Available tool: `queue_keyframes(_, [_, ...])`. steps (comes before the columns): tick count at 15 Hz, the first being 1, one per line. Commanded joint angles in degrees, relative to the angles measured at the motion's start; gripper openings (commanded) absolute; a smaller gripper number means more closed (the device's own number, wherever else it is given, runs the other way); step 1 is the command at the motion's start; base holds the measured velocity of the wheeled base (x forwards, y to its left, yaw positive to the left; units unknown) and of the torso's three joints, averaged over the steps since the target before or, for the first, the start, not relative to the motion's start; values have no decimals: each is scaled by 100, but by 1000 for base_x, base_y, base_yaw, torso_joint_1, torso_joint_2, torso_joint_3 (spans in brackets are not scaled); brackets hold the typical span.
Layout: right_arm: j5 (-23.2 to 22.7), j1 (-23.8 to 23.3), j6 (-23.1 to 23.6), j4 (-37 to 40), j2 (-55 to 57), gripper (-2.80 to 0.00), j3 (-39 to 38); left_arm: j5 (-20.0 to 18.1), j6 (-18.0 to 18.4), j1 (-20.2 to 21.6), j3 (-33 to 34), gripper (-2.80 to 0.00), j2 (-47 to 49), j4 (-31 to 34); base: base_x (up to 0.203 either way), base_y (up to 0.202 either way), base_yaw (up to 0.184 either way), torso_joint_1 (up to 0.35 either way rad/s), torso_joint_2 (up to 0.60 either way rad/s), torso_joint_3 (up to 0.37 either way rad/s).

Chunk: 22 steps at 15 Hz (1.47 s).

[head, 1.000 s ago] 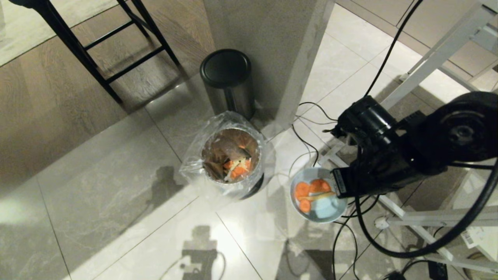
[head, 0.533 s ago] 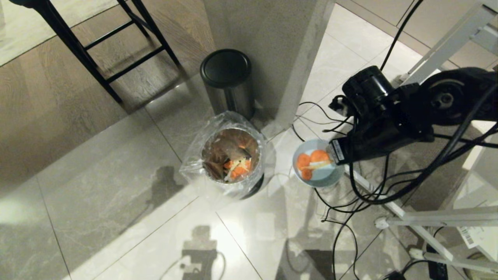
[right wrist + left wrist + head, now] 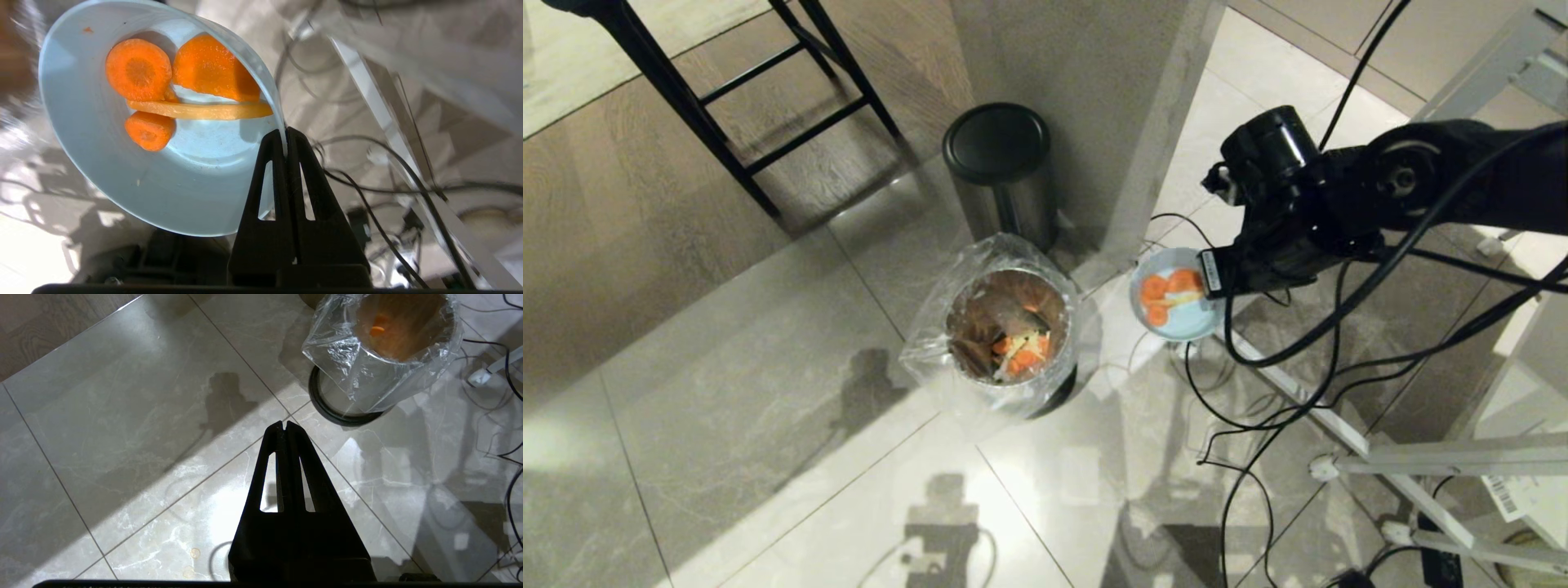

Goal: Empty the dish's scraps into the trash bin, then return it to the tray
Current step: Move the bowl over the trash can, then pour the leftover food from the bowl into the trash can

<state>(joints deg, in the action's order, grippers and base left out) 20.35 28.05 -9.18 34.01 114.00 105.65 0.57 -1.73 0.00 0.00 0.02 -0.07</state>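
Right gripper (image 3: 285,136), jaws pinched on rim of dish (image 3: 1174,304), hangs over open floor. Between the jaws and the trash bin (image 3: 1010,327): air only, bin mouth uncovered. Behind bin: steel lidded bin (image 3: 999,167) and wall corner (image 3: 1111,106). Beneath the jaws: loose cables (image 3: 1241,392), white frame legs (image 3: 1307,408).

place: home kitchen corner | showing: pedal bin (image 3: 999,167) standing by wall, stool legs (image 3: 727,90) resting on wooden floor (image 3: 727,425)
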Motion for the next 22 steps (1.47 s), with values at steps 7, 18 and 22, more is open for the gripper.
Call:
queue_keyframes(7, [40, 515, 192, -908, 368, -280, 524, 4, -3, 0, 0, -280, 6, -1, 0, 0, 0, 0, 0, 0])
queue_keyframes(18, [1039, 855, 1402, -1908, 427, -280, 562, 4, -3, 0, 0, -280, 0, -1, 0, 0, 0, 0, 0, 0])
queue_keyframes(22, [1141, 993, 2363, -2690, 506, -280, 562, 4, -3, 0, 0, -280, 6, -1, 0, 0, 0, 0, 0, 0])
